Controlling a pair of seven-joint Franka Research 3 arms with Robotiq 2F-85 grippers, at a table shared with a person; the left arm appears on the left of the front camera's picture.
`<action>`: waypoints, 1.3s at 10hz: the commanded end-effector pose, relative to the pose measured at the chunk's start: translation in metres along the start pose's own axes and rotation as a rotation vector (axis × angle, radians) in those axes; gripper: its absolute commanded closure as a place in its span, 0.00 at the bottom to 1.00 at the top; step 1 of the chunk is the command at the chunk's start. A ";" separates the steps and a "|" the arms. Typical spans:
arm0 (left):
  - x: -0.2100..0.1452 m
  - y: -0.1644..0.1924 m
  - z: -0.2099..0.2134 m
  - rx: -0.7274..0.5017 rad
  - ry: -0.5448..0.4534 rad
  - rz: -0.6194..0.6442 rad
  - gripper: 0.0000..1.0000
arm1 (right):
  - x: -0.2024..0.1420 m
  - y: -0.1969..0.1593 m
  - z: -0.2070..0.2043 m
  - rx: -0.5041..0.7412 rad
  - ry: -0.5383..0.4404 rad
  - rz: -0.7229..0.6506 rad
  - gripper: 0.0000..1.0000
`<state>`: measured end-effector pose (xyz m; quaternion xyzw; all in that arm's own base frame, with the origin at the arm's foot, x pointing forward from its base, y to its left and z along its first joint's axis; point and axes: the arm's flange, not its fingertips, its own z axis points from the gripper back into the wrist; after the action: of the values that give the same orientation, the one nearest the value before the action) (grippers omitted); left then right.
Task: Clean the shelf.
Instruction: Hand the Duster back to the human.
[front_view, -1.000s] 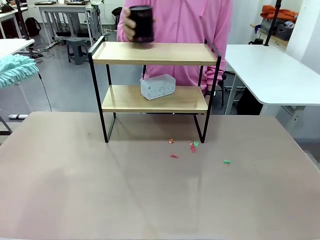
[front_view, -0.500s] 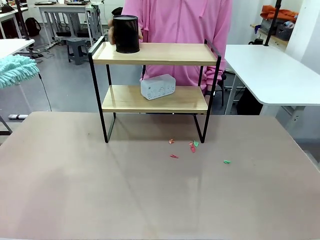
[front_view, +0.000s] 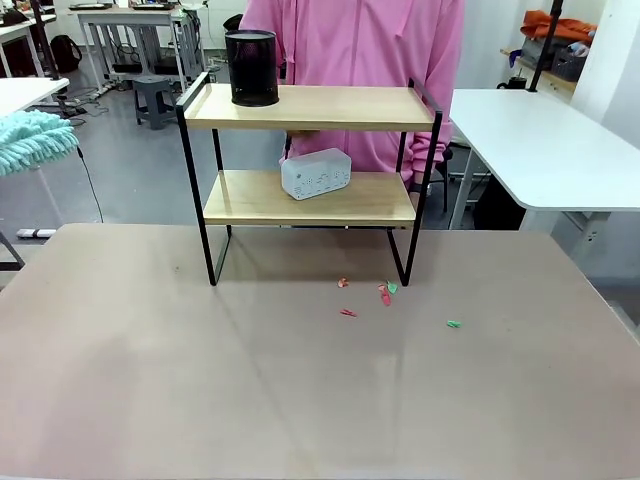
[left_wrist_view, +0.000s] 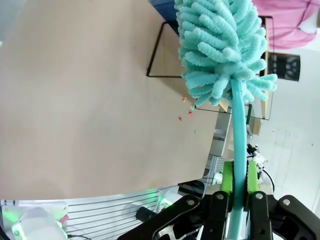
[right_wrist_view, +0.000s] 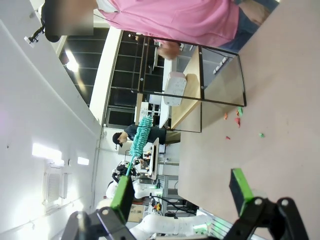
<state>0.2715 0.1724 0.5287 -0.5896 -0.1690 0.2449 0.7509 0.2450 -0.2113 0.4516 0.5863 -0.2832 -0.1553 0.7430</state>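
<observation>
The shelf (front_view: 340, 106) stands at the far side of the table, with a person in a pink top right behind it. A black mesh cup (front_view: 251, 68) stands on the left end of its top board, and a white box (front_view: 315, 173) lies on the lower board. My left gripper (left_wrist_view: 240, 176) is shut on the handle of a fluffy teal duster (left_wrist_view: 220, 50). The duster's head (front_view: 35, 140) hangs off the table's left side, apart from the shelf. My right gripper (right_wrist_view: 181, 188) is open and holds nothing, well short of the shelf (right_wrist_view: 192, 97).
Small red and green scraps (front_view: 385, 293) lie on the brown table (front_view: 200, 380) near the shelf's front right leg. A white table (front_view: 540, 140) stands at the right, and another at the far left. The person's hand (right_wrist_view: 167, 50) is behind the shelf, just below the top board.
The person brought the black mesh cup down to the left end of the top board, set it there and drew the hand away. The arms have not visibly moved.
</observation>
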 end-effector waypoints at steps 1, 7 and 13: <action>-0.014 -0.046 -0.019 -0.102 0.100 -0.132 0.88 | 0.008 0.056 -0.003 0.030 0.003 0.166 0.00; -0.111 -0.133 -0.120 -0.139 0.974 -0.475 0.88 | -0.038 0.142 -0.069 0.070 0.322 0.392 0.00; -0.147 -0.142 -0.149 -0.178 1.150 -0.465 0.88 | -0.053 0.161 -0.108 0.202 0.438 0.514 0.00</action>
<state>0.2552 -0.0471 0.6236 -0.6323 0.0919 -0.2557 0.7255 0.2430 -0.0758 0.5672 0.5731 -0.2674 0.1464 0.7607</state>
